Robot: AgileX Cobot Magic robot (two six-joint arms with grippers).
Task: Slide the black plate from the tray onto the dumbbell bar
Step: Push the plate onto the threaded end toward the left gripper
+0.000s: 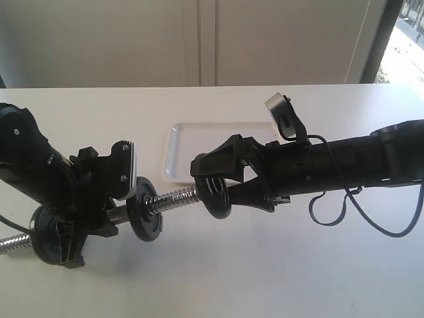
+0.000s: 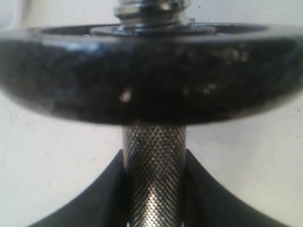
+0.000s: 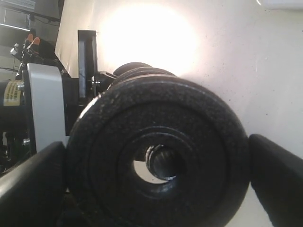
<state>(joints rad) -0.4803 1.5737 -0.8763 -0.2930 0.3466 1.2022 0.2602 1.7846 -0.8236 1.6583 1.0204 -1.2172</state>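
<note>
My right gripper is shut on a black plate, held upright by its rim at the tip of the dumbbell bar. In the right wrist view the plate fills the space between my fingers, and the bar's end shows through the centre hole, off-centre. My left gripper is shut on the bar's knurled middle. A black plate sits on the bar beside that grip and fills the left wrist view. Another plate sits further left. The white tray lies behind with nothing visible in it.
The bar is held above the white table, its far end near the left edge. A loose cable hangs under my right arm. A pale wall runs behind the table's back edge.
</note>
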